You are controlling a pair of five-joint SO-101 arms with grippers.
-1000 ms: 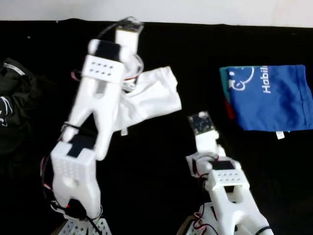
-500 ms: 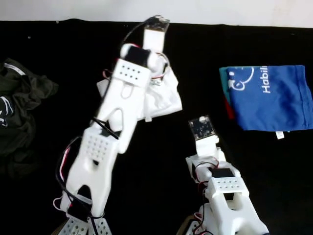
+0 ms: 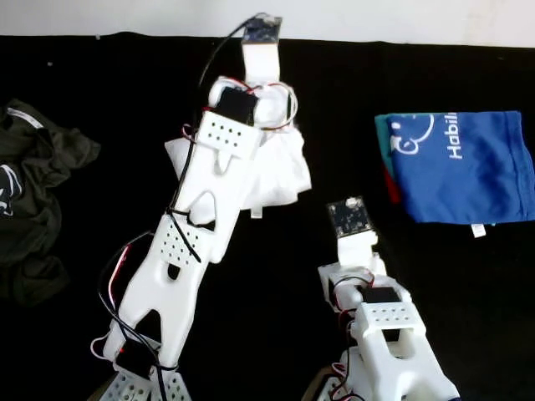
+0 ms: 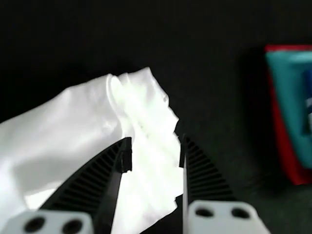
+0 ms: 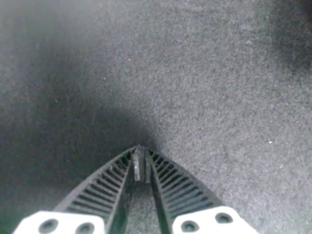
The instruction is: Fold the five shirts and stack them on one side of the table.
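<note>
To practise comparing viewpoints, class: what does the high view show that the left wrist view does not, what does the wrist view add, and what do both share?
High view, not the wrist view: the crumpled dark shirt at the picture's left and the right arm, set back from the clothes. Left wrist view, not the high view: the left gripper, open over the white shirt. Shared: the white shirt, the folded shirt stack with blue on top, and the black table.
</note>
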